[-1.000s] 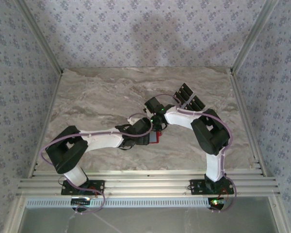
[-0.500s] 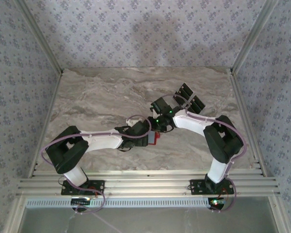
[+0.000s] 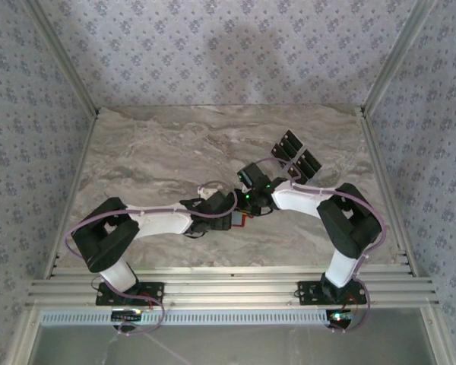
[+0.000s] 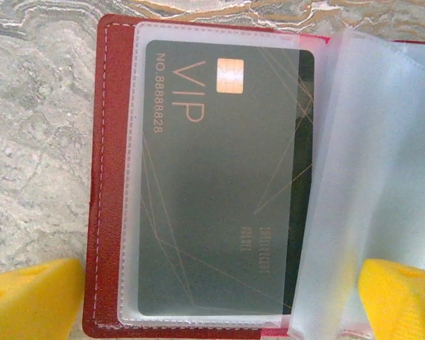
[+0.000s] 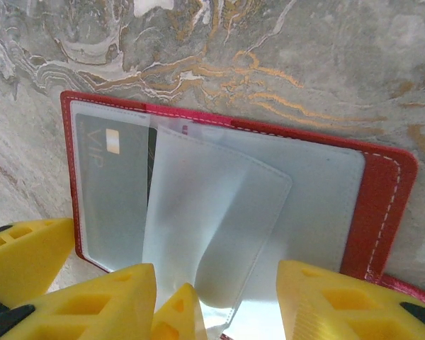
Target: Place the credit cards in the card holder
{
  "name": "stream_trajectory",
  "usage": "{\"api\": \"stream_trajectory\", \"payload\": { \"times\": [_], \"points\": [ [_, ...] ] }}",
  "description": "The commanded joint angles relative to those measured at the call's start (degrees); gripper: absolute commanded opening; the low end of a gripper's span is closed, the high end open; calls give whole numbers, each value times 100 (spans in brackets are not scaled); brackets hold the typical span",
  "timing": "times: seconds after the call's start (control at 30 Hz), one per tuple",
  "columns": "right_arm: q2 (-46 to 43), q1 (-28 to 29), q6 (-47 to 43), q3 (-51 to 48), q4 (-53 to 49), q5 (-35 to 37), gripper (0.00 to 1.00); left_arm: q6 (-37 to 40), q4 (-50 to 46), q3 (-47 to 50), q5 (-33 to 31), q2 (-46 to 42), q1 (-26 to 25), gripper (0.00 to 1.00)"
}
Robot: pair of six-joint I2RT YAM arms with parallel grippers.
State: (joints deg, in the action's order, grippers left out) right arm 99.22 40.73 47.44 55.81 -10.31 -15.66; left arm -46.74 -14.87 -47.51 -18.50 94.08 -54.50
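Observation:
The card holder (image 4: 106, 212), a red wallet, lies open on the marble table, and a sliver of it shows between the two wrists (image 3: 245, 221). A black credit card (image 4: 219, 184) marked VIP sits inside its left clear pocket (image 5: 106, 184). More black credit cards (image 3: 296, 154) lie loose on the table behind the right arm. My left gripper (image 4: 219, 304) is open and straddles the card holder; one fingertip (image 5: 177, 315) rests on a raised clear sleeve (image 5: 212, 227). My right gripper (image 5: 223, 304) hovers open over the sleeves, holding nothing.
Both wrists crowd together at mid-table (image 3: 239, 204). Aluminium frame posts (image 3: 384, 152) and patterned walls close in the table on three sides. Bare marble (image 3: 152, 152) stretches to the left and back.
The right gripper has shifted only slightly at the card holder, its elbow swinging right. The loose cards are now uncovered. The left arm has hardly moved.

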Motion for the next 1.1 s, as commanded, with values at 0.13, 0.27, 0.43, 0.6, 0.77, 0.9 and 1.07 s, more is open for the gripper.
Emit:
{"api": "stream_trajectory", "payload": {
  "times": [0.13, 0.27, 0.43, 0.6, 0.77, 0.9, 1.07],
  "points": [
    [246, 120, 408, -193, 86, -8, 50, -72, 72, 55, -22, -67, -9, 100],
    [337, 80, 626, -262, 249, -73, 51, -48, 82, 48, -31, -235, -14, 100],
    [440, -4, 774, -316, 410, -178, 51, 16, 52, 14, -99, -620, -13, 100],
    [493, -78, 831, -325, 561, -339, 51, 35, -67, -13, -281, -1052, -9, 100],
    [537, -120, 847, -281, 729, -544, 51, -34, -354, 43, -551, -1480, 100, 100],
    [594, -137, 824, -146, 770, -695, 51, -139, -672, 149, -688, -1749, 342, 100],
    [677, -127, 793, 76, 686, -794, 51, -94, -731, 458, -577, -1953, 648, 100]
  ]
}}
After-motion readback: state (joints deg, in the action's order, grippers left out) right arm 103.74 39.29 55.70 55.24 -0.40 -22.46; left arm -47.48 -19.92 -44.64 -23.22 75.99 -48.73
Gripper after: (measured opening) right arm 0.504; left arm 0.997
